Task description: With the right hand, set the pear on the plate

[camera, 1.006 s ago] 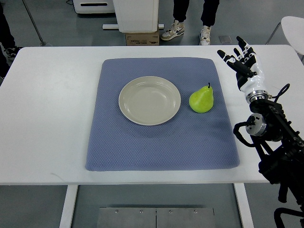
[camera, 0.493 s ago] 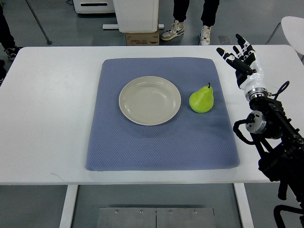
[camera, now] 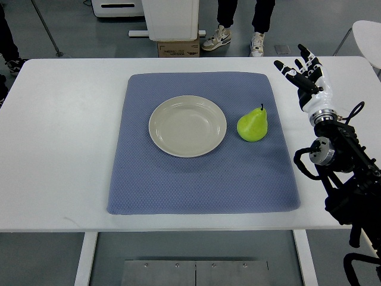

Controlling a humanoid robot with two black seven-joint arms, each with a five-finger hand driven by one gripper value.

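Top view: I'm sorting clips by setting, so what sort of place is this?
Probably a robotics lab or test area. A white table carries only a staged setup of blue mat, plate and pear; people's legs stand beyond it on a grey floor, beside a white equipment base.

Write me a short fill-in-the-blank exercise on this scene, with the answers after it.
1. The pear lies on the blue ____, to the right of the plate.
2. The plate holds ____.
3. The right hand is over the white table with its fingers ____.

Answers: mat; nothing; spread
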